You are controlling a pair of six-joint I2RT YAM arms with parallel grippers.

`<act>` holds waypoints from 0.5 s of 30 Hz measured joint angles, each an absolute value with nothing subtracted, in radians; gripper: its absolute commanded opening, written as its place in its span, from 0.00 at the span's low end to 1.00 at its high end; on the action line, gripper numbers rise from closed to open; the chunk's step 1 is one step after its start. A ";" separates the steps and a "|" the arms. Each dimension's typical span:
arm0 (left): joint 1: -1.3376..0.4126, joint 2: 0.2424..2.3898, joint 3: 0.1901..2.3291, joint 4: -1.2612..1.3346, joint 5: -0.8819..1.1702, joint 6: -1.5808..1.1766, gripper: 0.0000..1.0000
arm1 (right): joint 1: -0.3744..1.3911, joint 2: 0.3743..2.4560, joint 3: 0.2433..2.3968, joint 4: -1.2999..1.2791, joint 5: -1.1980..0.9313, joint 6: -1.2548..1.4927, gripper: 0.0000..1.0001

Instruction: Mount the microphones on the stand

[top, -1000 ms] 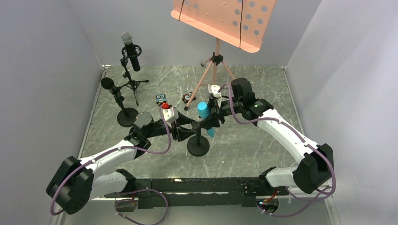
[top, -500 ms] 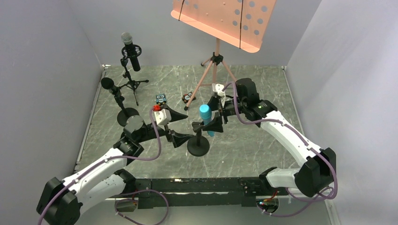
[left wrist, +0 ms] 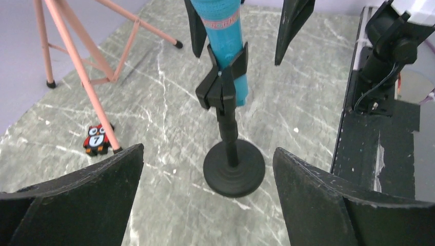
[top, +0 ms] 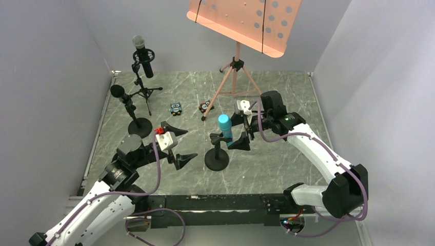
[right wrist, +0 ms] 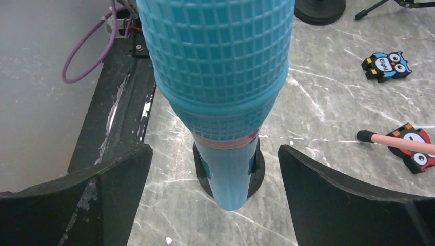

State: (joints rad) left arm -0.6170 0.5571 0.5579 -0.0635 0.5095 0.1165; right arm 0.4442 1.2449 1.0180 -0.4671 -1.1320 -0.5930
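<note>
Far left on the bench (top: 287,97), the silver-mesh microphone (top: 142,55) stands in its tripod stand (top: 145,93). Just in front of it the black microphone (top: 122,96) leans in a round-base stand (top: 139,127); both look seated to me. My left hand (top: 180,144) comes next, wide open and holding nothing, well apart from everything, its fingers pointing right toward the middle stand (top: 216,159). There the turquoise microphone (top: 224,127) sits in the clip (left wrist: 221,87). Its long axis is close to upright with a slight lean, head up and tail hanging below the clip, above the round base. My right hand (top: 237,132) is much the nearer one. It is spread open and empty, with a finger on either side of the turquoise microphone. Its wrist view shows a gap on both sides, so I judge I am around the shaft and not touching it. The microphone lies dead ahead between those fingers, its axis crossing my reach. I take the seating as done. The next move, I think, is drawing the right hand straight back to the right, since any sideways drift could put a finger against the shaft and tip the stand.
</note>
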 measured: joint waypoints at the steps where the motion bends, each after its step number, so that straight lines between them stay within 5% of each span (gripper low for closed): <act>1: -0.617 0.537 0.562 -0.101 0.497 0.136 0.99 | 0.444 1.248 1.017 -0.475 -1.135 -0.606 0.98; 15: -0.617 0.409 0.495 -0.294 0.373 0.215 0.99 | 0.444 1.307 1.017 -0.477 -1.188 -0.637 0.77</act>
